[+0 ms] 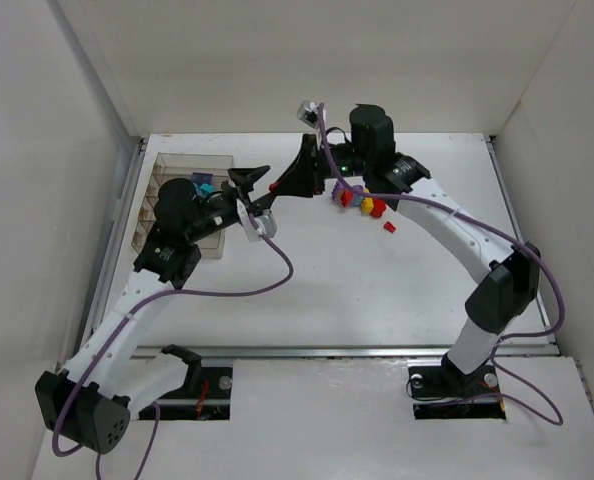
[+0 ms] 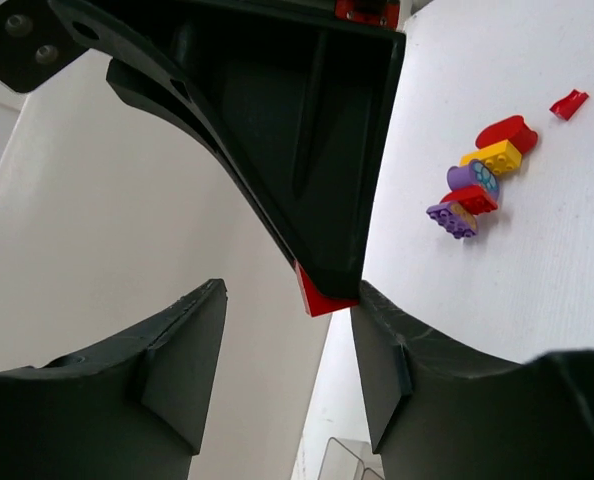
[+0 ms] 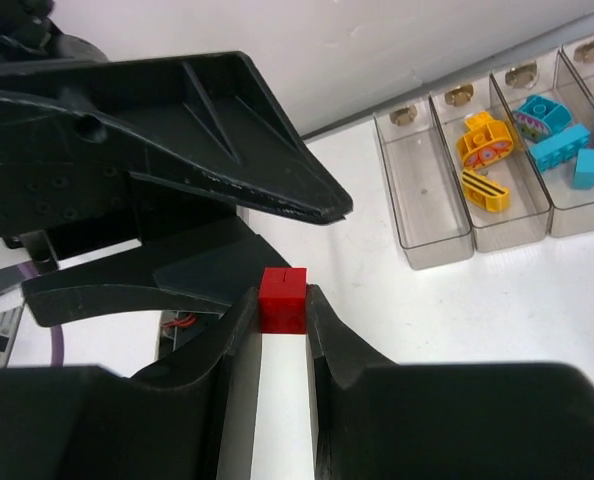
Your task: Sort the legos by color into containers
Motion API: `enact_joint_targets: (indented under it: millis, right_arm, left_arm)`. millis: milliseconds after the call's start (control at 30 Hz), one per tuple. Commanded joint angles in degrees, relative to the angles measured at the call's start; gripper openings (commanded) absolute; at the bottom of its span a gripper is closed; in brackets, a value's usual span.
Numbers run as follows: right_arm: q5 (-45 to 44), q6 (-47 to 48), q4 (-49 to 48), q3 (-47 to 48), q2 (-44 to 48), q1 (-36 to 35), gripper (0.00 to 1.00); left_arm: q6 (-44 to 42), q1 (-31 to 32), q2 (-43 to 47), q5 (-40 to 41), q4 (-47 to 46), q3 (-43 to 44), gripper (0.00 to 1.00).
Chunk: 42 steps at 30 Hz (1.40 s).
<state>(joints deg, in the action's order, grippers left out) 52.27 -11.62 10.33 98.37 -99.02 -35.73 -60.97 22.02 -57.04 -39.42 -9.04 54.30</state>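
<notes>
A small red brick [image 3: 282,298] is pinched between the fingertips of my right gripper [image 3: 282,312], which is shut on it above the table, right of the tray. My left gripper [image 2: 289,305] is open, its fingers on either side of that red brick [image 2: 322,295]. The brick lies close to one pad and a wide gap shows to the other. In the top view the two grippers meet tip to tip, the left gripper [image 1: 257,192] facing the right gripper [image 1: 280,186]. The containers [image 1: 173,160] stand at the back left. One compartment holds yellow legos [image 3: 482,150], another cyan legos [image 3: 557,135].
A cluster of purple, red and yellow legos [image 1: 362,200] lies on the table under the right forearm, with a loose red piece [image 1: 388,228] beside it. One tray compartment [image 3: 427,190] holds nothing. White walls enclose the table on three sides.
</notes>
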Motion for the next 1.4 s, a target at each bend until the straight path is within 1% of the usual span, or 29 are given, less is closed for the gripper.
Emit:
enact_joint_targets:
  millis: [0, 167, 200, 300, 367, 467, 533, 667, 867, 967, 1100, 1367]
  right_arm:
    - [1.3, -0.8, -2.2, -0.7, 4.3, -0.5, 0.0]
    - [0.0, -0.8, -2.2, -0.7, 4.8, -1.0, 0.0]
    - [0.0, -0.8, -2.2, -1.3, 4.8, -1.0, 0.0]
    - [-0.5, -1.3, -2.2, -1.3, 4.8, -1.5, 0.0]
    - [-0.5, -1.3, -2.2, -1.3, 4.8, -1.5, 0.0]
    - [-0.5, -1.3, -2.2, -1.3, 4.8, -1.5, 0.0]
    - [-0.5, -1.3, -2.2, -1.3, 4.8, -1.5, 0.0]
    - [-0.5, -1.8, -2.2, -1.3, 4.8, -2.1, 0.0]
    - [-2.0, -2.4, -2.2, -1.3, 4.8, -2.1, 0.0]
    - [-2.8, -2.4, -2.2, -1.9, 4.8, -2.1, 0.0]
    - [-3.3, -2.9, -2.2, -2.0, 4.8, -2.1, 0.0]
    - [-4.5, -3.4, -2.2, -2.0, 3.7, -2.1, 0.0]
  left_arm:
    - [0.4, 0.0, 1.8, -2.4, -5.2, -0.2, 0.48]
    - [0.4, 0.5, 1.8, -3.0, -4.7, -0.2, 0.48]
    - [0.4, 1.0, 1.8, -3.0, -4.7, -0.2, 0.44]
    - [0.4, 1.5, 1.8, -2.5, -5.3, -0.2, 0.39]
    - [-1.3, 2.1, 1.8, -1.9, -5.3, -0.2, 0.32]
    - [-2.6, 2.1, 1.8, -1.9, -5.8, -0.2, 0.32]
    - [-2.6, 2.1, 1.8, -1.9, -5.8, -0.2, 0.29]
    - [-2.6, 2.6, 1.8, -1.4, -5.8, -0.7, 0.29]
    - [-2.0, 3.1, 2.9, -1.4, -7.0, -1.3, 0.14]
    - [1.5, 3.1, 4.1, -0.8, -7.7, -1.3, 0.01]
    - [1.6, 3.1, 6.3, -0.8, -7.0, -2.9, 0.0]
    - [2.2, 3.1, 7.4, 0.9, -7.2, -3.4, 0.0]
